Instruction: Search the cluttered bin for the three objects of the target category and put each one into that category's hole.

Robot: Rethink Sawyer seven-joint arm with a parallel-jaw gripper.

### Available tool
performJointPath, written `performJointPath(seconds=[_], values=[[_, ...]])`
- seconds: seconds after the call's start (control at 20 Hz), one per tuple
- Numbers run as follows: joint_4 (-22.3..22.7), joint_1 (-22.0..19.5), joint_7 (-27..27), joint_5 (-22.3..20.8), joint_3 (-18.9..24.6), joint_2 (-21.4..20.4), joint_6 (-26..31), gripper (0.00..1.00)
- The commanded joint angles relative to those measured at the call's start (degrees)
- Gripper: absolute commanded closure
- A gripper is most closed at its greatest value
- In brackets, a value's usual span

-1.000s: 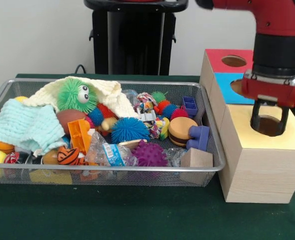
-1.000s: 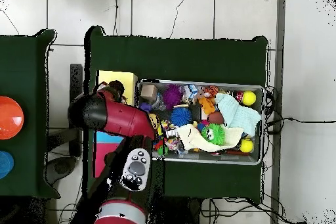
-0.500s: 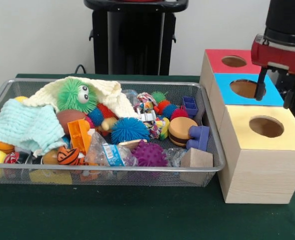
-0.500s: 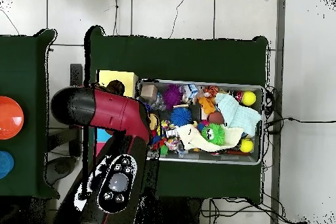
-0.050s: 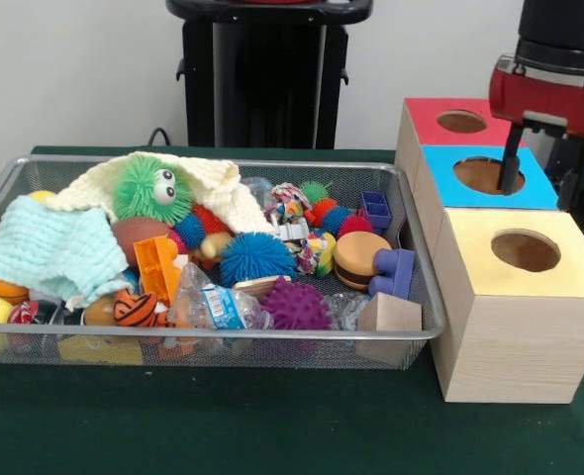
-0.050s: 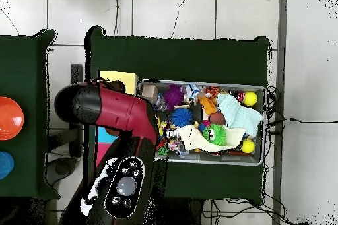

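Two spread fingers of the empty pincer (image 5: 541,178) above the yellow box — bin (image 5: 213,341) well aside.

Arm (image 6: 115,113): glossy red shell w/ black round joint cap; black oval panel w/ grey buttons on lower link. Wrist: black cylinder, red collar w/ silver trim. Gripper (image 5: 541,168): two thin black fingers (image 5: 511,163).

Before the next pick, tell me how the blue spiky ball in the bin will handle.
The blue spiky ball looks soft, so its bristles would likely give under a squeeze. It appears light. Being round and perched on the clutter, it may roll or shift if nudged.
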Motion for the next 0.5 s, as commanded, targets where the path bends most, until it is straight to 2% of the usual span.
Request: performJointPath(seconds=[0.05, 0.25, 0.5], values=[[4.5, -2.4, 7.2, -1.4, 5.5, 1.5, -2.3, 0.00], [4.6, -2.9, 4.5, -3.9, 4.4, 0.7, -1.9, 0.00], [7.1, -6.6, -4.9, -10.3, 3.0, -4.1, 1.7, 0.00]])
